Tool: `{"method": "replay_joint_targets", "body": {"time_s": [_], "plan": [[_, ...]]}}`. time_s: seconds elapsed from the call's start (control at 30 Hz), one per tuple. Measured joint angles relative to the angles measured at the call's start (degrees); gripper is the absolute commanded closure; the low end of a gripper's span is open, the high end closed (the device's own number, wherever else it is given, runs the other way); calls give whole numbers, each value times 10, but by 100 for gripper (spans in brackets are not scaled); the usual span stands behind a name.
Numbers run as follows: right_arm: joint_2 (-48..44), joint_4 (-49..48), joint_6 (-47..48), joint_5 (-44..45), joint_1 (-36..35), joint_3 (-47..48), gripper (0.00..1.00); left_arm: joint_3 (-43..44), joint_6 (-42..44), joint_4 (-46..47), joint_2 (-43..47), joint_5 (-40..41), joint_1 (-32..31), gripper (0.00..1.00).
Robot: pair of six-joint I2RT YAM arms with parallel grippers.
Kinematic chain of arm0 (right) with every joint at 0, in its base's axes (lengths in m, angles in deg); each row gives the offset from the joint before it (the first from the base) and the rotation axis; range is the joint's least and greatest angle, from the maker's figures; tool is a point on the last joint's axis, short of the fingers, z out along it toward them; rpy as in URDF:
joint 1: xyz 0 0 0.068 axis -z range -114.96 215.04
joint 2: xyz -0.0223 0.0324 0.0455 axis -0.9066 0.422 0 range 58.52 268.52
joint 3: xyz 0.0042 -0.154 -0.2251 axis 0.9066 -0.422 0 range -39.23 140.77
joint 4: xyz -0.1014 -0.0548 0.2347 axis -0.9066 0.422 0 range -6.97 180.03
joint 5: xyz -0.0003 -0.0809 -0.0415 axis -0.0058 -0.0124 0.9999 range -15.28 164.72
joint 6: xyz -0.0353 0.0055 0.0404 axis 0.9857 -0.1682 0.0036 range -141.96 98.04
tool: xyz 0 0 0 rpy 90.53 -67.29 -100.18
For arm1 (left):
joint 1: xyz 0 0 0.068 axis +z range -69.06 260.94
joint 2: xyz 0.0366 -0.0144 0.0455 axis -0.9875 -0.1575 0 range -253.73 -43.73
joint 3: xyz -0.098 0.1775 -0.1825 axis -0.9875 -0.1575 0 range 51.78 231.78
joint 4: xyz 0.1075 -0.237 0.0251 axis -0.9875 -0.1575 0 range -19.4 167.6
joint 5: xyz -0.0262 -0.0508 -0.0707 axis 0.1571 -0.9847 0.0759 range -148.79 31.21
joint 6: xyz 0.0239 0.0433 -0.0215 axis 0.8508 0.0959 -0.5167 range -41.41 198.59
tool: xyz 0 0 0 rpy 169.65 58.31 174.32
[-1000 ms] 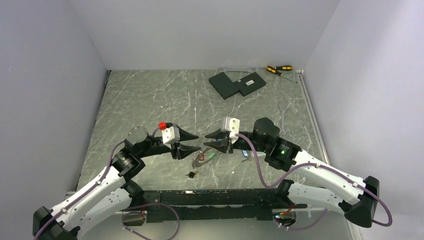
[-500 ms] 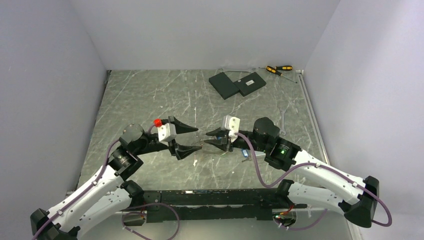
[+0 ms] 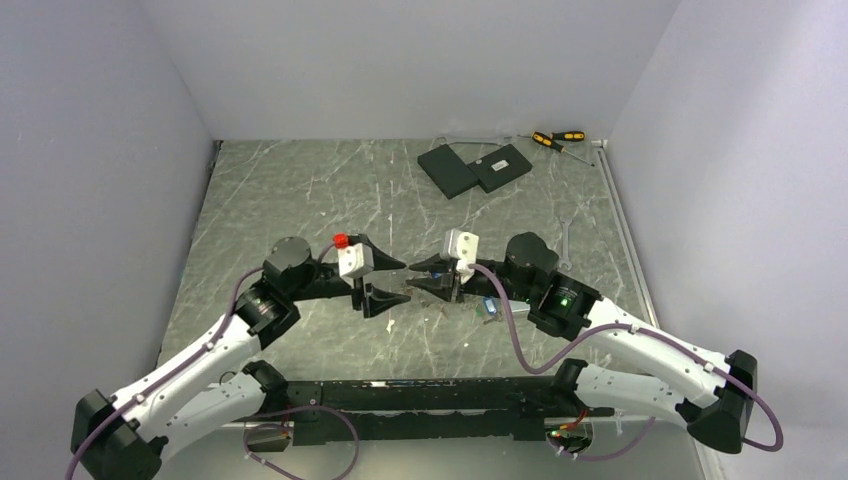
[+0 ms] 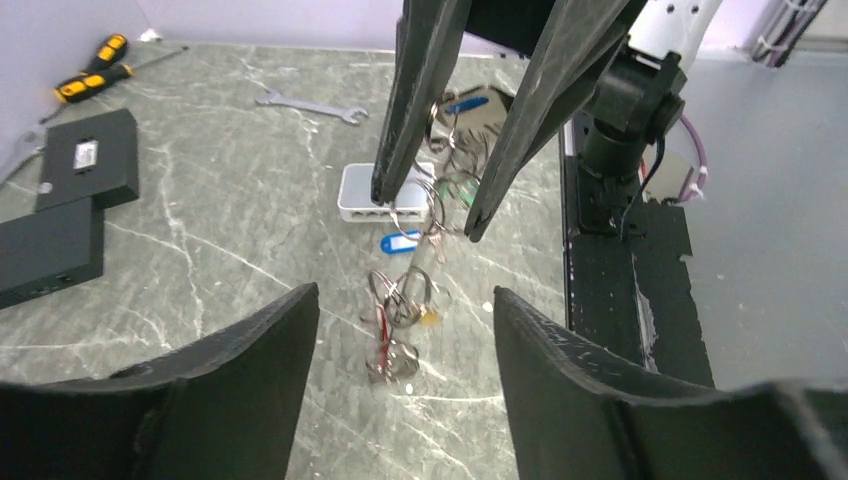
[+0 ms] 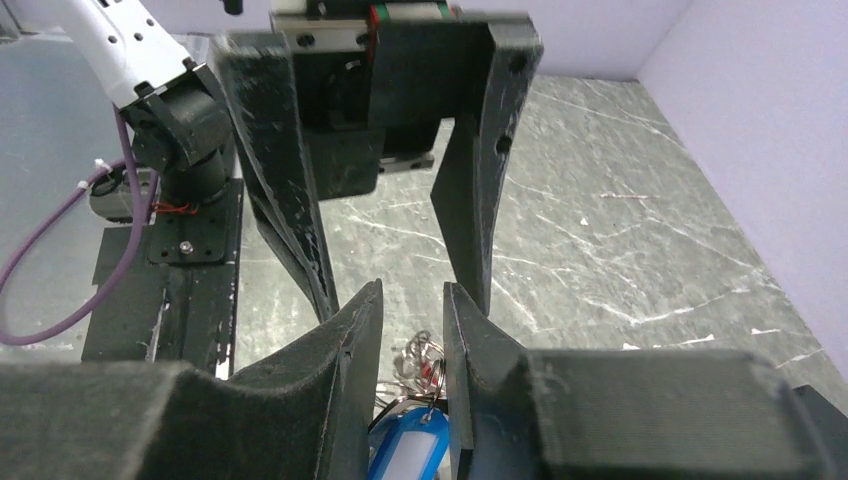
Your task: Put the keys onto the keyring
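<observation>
Over the table (image 3: pixel 300 190), top view: I am logging the left gripper (image 3: pixel 400 283) and right gripper (image 3: pixel 414 278) facing tip to tip at mid-table, almost meeting. Whatever is between them is too small to read here. Screwdrivers (image 3: pixel 557 138) and black boxes (image 3: pixel 475 167) are lying well apart at the far edge, out of the way.

Left wrist view: the left fingers are standing wide and holding nothing. Straight ahead, the keyring (image 4: pixel 441 185) is hanging between the right gripper's fingers, apparently pinched there. Its string of keys (image 4: pixel 397 330) is trailing down toward my camera, long axis near vertical. I cannot tell whether the lowest key is touching the table. A white box (image 4: pixel 360 195), blue tag (image 4: pixel 400 243) and wrench (image 4: pixel 310 103) are lying beyond.

Right wrist view: the right fingers are standing narrow, with ring and blue tag showing in the gap. The left gripper's open fingers are facing directly opposite. I am judging that nothing blocks a straight approach, though the dangling keys may swing.
</observation>
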Motion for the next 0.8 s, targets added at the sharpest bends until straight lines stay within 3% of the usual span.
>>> {"method": "replay_joint_targets", "body": {"time_s": [0.27, 0.33, 0.4, 0.43, 0.67, 0.73, 0.8], "plan": [[-6, 0, 0, 1, 0, 0, 100, -12, -40, 89, -96, -37, -3, 35], [-7, 0, 0, 1, 0, 0, 100, -13, -49, 109, -111, -39, -7, 50], [-8, 0, 0, 1, 0, 0, 100, -13, -54, 125, -121, -46, -9, 79], [-8, 0, 1, 1, 0, 0, 100, -13, -56, 132, -125, -50, -10, 99], [-13, 1, 6, 10, 0, 0, 100, -13, -40, 129, -124, -68, -14, 100], [-18, 2, 6, 19, 0, 0, 71, -11, -29, 108, -106, -65, -14, 100], [-26, 10, 6, 34, 0, 0, 55, -1, -15, 71, -83, -57, -14, 100]]}}
